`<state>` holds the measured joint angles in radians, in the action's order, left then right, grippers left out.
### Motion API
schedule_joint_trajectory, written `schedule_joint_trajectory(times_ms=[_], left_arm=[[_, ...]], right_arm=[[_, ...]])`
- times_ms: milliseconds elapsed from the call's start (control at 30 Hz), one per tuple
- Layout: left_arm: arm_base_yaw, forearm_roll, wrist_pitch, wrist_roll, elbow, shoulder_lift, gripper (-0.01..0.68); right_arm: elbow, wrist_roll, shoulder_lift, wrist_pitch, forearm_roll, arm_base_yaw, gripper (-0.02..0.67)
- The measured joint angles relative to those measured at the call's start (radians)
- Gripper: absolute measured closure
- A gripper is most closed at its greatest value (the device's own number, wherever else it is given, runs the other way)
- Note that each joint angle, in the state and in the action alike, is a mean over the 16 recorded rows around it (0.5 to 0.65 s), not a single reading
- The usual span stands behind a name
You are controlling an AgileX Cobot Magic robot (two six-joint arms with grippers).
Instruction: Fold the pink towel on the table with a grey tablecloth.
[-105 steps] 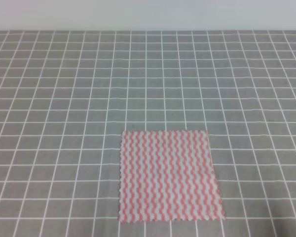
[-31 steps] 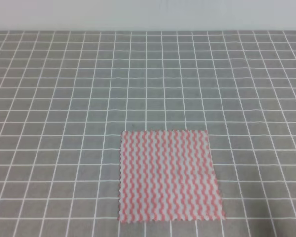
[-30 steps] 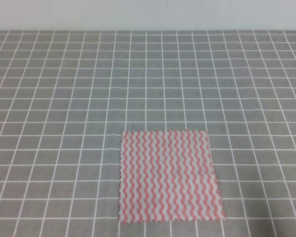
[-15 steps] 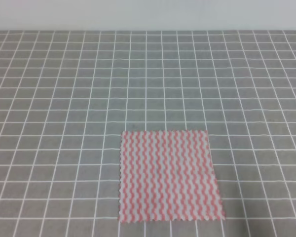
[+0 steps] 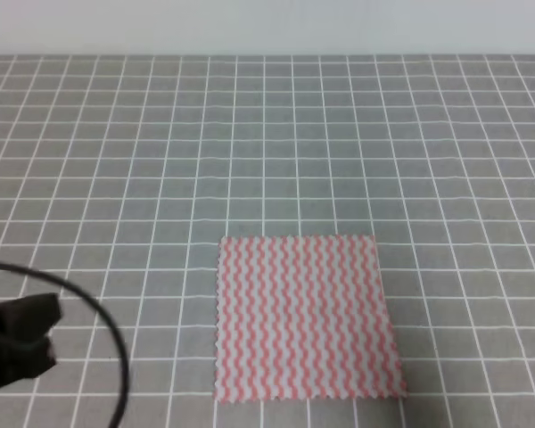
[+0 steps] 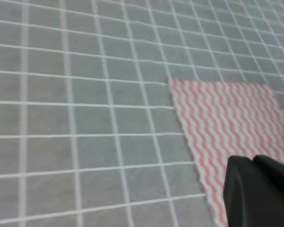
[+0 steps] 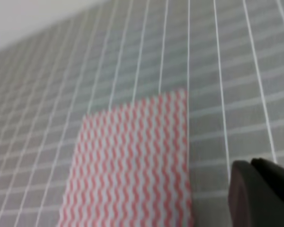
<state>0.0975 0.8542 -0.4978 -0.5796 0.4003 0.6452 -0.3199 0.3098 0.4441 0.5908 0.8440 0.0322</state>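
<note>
- Pink-and-white wavy stripes cover the pink towel point(image 5: 306, 316), which lies fully spread and flat, one layer thick, on the near middle of the bench.
- Grey cloth with a grid of thin white lines covers the bench point(image 5: 267, 143), the table with a grey tablecloth named in the task.
- No corner or edge of the towel is lifted, creased or doubled over in any view, so the folding appears not to have begun.
- The left end effector point(image 5: 18, 343) shows as a dark blurred shape with a black cable point(image 5: 116, 357) at the lower left of the high view, well apart from the towel's left edge.
- In the left wrist view only a dark corner of that end effector point(image 6: 258, 194) shows, above the towel's near-left part point(image 6: 222, 118); whether its fingers are spread or pressed together cannot be told.
- The right end effector point(image 7: 260, 194) appears only as a dark corner in its own wrist view, beside the towel's right edge point(image 7: 132, 161); its fingers' state cannot be told either.
- Neither end effector touches the towel.
- What seems left is everything: reaching an edge, pinching it, carrying it across, and laying it down.
</note>
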Motion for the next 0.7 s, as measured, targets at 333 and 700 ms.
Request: schedule_joint_trajectory(times_ms=[333, 700], left_arm=[[0.189, 0.338, 0.093, -0.385, 0.035, 0.233, 0.674], [0.543, 0.473, 0.349, -0.498, 0.088, 0.414, 0.674]], right_arm=[[-0.021, 0.136, 0.186, 0.099, 0.144, -0.029, 0.664], [-0.04, 0.213, 0.333, -0.027, 0.287, -0.269, 0.664]])
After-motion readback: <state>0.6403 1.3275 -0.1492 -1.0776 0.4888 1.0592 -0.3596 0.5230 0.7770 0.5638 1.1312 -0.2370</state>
